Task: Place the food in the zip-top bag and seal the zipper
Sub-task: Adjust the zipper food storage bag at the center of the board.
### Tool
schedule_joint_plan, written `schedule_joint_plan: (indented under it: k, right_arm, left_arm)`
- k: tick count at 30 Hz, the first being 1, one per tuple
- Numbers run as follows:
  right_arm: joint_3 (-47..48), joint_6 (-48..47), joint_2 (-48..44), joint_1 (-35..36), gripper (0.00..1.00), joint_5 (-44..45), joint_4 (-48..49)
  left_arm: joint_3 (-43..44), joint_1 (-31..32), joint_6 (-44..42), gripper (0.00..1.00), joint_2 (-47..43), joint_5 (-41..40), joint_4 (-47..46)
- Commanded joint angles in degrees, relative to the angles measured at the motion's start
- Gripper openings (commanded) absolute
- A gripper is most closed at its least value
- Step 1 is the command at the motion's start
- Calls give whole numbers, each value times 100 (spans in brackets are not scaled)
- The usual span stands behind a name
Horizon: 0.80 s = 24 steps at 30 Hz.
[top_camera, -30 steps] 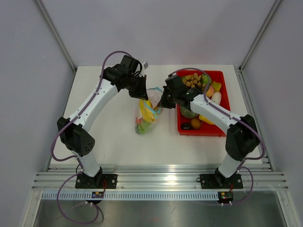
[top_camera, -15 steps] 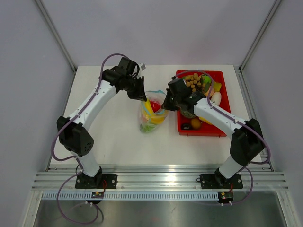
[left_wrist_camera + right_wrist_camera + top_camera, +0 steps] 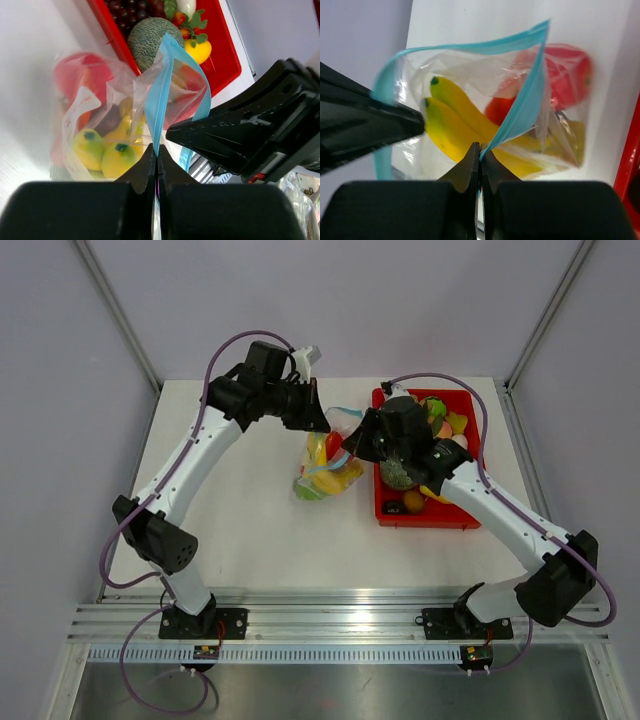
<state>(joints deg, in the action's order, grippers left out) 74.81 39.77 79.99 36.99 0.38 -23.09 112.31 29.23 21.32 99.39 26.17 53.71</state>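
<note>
The clear zip-top bag [image 3: 328,468] hangs between both grippers above the white table, its mouth still gaping. Inside it are yellow bananas [image 3: 462,127], a red round fruit [image 3: 565,75] and yellow-green fruits [image 3: 102,152]. My left gripper [image 3: 318,420] is shut on the teal zipper [image 3: 161,95] at one end of the mouth. My right gripper [image 3: 358,445] is shut on the zipper [image 3: 522,107] at the other end. More food, a green melon [image 3: 150,42] and leafy greens [image 3: 192,22], lies in the red tray [image 3: 470,515].
The red tray stands right of the bag and holds several toy foods, including a yellow fruit [image 3: 197,50] and dark grapes [image 3: 130,10]. The right arm reaches over the tray. Grey walls and metal posts enclose the table.
Both grippers have risen and lifted the bag's mouth off the table. The left arm has swung right and higher, the right arm has moved up over the tray.
</note>
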Motion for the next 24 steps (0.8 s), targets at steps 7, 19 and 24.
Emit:
schedule_joint_plan:
  k: [7,19,24]
  right_arm:
    - [-168,487,334,71,27,-627,709]
    - [-449,523,-237,71,11,-74,648]
    - [-380,453,-264,71,0,33,551]
  left_arm:
    - [-878,381,-330,8,344,336,-204]
    - [-192,285,-568,70,-437,-235,359]
    - [-1332,276,-655,46,-1281,-814,1]
